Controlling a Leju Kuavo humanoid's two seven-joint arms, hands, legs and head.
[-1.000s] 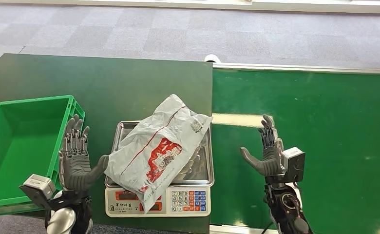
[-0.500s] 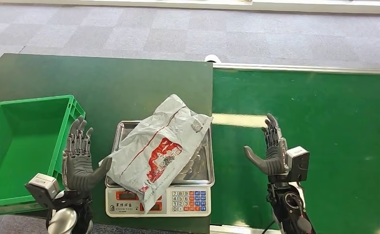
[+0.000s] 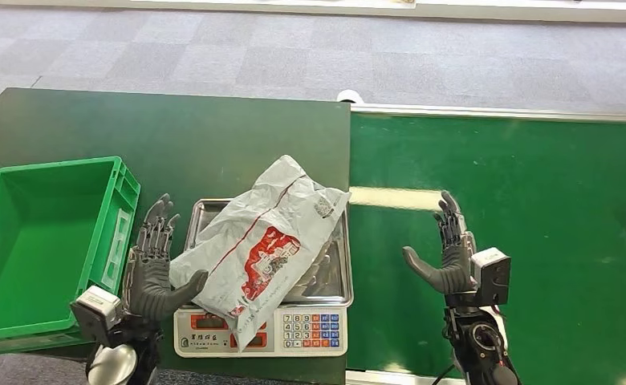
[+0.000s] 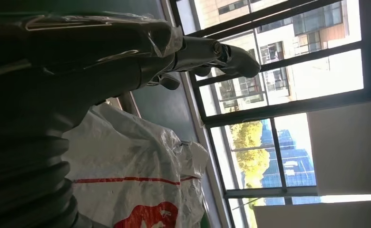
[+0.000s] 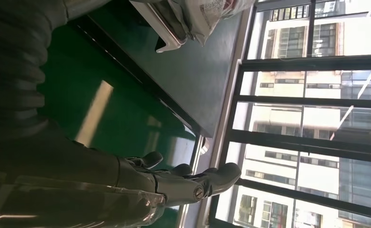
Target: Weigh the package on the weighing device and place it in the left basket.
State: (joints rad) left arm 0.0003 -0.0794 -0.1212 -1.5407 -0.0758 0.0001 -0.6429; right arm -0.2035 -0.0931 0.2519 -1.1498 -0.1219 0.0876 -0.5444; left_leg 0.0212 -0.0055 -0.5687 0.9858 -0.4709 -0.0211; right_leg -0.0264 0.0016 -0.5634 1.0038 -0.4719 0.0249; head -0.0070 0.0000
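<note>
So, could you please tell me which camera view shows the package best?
The head view: the whole package lies across the scale, red print visible. The left wrist view shows part of it close up, beside the robot hand. The right wrist view catches one end.

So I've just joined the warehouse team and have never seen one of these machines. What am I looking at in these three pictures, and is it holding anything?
It is a humanoid robot with two arms ending in many-fingered hands. The wide picture comes from its head, looking down. The other two come from cameras at its wrists, turned sideways, so you see windows behind the fingers.

On the dark table sits a scale with a metal pan and keypad. A grey package with red print lies on it. A green basket stands on the robot's left, nothing in it.

Nothing is gripped. The left hand is open, its thumb at the package's edge. The right hand is open above the green belt, apart from the scale.
</note>
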